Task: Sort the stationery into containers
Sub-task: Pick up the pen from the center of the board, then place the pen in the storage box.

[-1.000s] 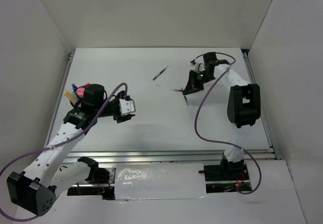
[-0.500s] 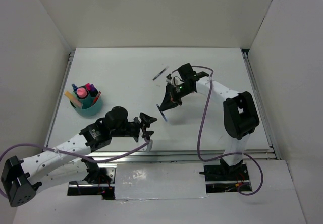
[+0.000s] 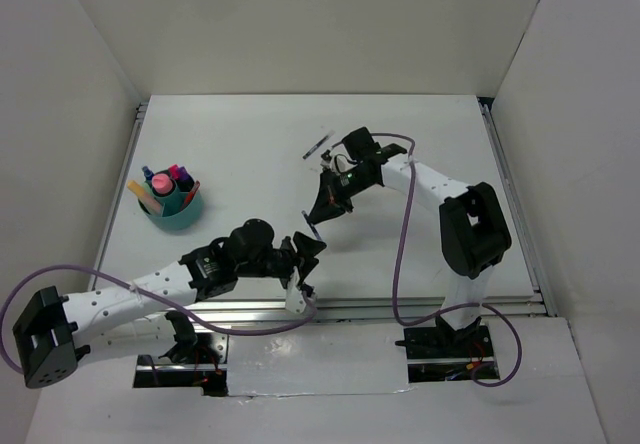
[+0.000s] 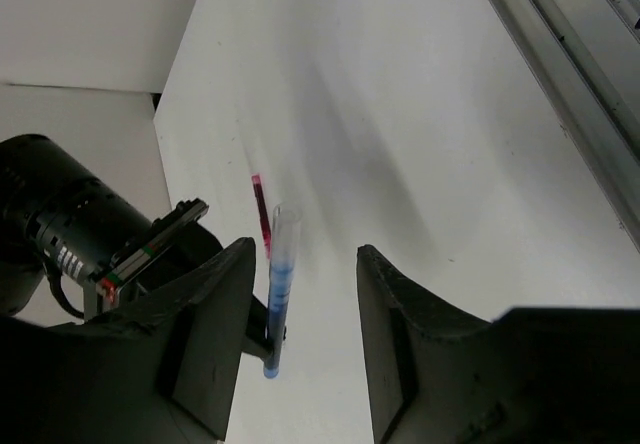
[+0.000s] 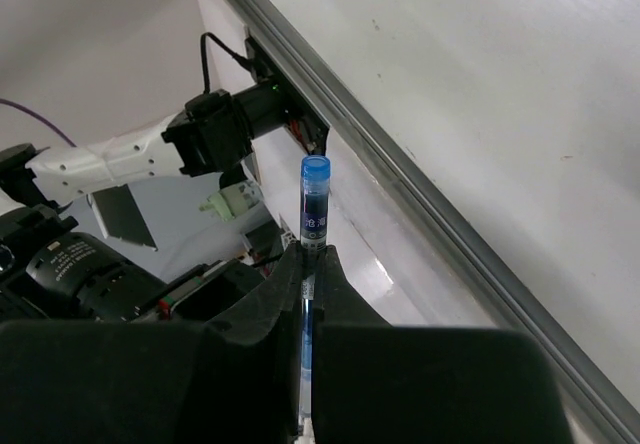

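White arms (image 3: 120, 301) with black joints (image 3: 470, 229), purple cables (image 3: 399, 254).

Left arm (image 3: 130, 299) lies stretched out low, and its tool (image 3: 305, 254) faces the other one with fingers apart. Right arm (image 3: 440, 179) is bent inward and angled down, its tool (image 3: 318, 212) pinched tight on a tube (image 5: 314, 199).

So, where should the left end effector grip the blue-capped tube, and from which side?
Probably the tube by its free clear end, sticking out past the shut right end effector. Approach that end, left end effector fingers straddling the shaft.
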